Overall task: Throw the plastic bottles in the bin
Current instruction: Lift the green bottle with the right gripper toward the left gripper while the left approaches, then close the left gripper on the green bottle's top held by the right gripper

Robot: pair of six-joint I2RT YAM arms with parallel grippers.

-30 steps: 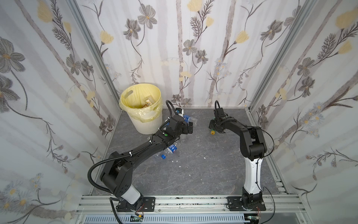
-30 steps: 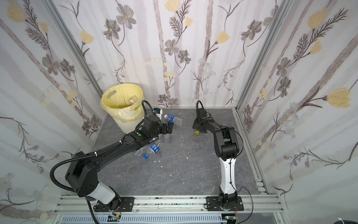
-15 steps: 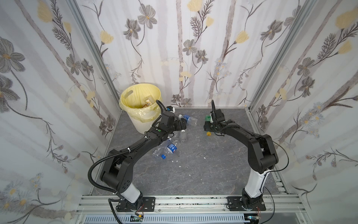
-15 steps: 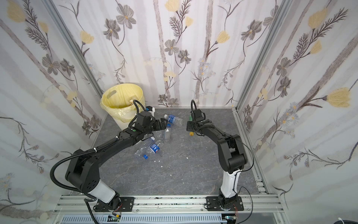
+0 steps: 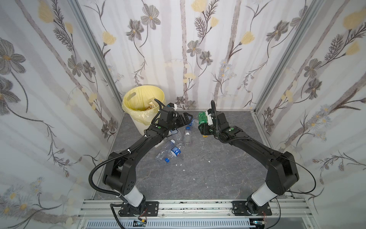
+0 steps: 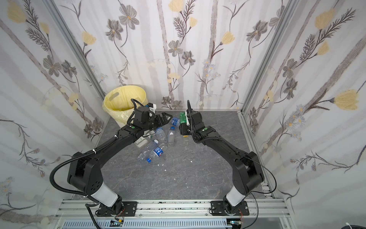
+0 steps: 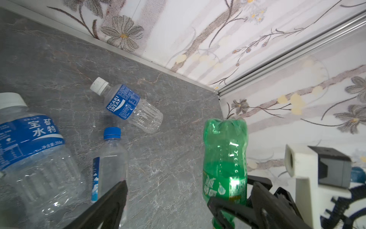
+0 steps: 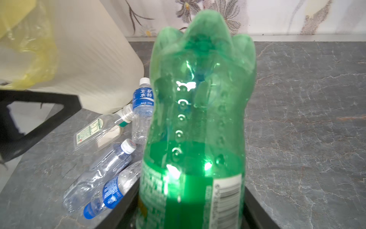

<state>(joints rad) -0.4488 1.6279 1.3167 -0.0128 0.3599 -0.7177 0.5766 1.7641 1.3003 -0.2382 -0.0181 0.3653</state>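
My right gripper (image 5: 203,125) (image 8: 190,208) is shut on a green bottle (image 5: 202,117) (image 6: 182,117) (image 8: 200,99) around its label, held base-up above the floor near the back middle. My left gripper (image 5: 189,119) (image 6: 169,117) is open and points at that bottle from the left, a short gap away. In the left wrist view the green bottle (image 7: 224,158) stands just ahead of the open jaws, toward one side. The cream bin (image 5: 138,99) (image 6: 118,99) (image 8: 95,59) with its yellow bag stands at the back left, behind the left wrist. Several clear plastic bottles (image 5: 174,151) (image 6: 156,151) lie on the floor.
On the grey floor lie a Pocari Sweat bottle (image 7: 126,105), a blue-capped clear bottle (image 7: 111,158) (image 5: 187,135) and a white-capped, blue-labelled one (image 7: 29,148). A flat clear bottle (image 8: 95,130) lies against the bin. Small white scraps (image 5: 182,164) dot the floor. Papered walls close in three sides.
The right arm has reached leftward, carrying the green bottle toward the left gripper. The left gripper has risen from over the floor bottles and turned toward it, still open.
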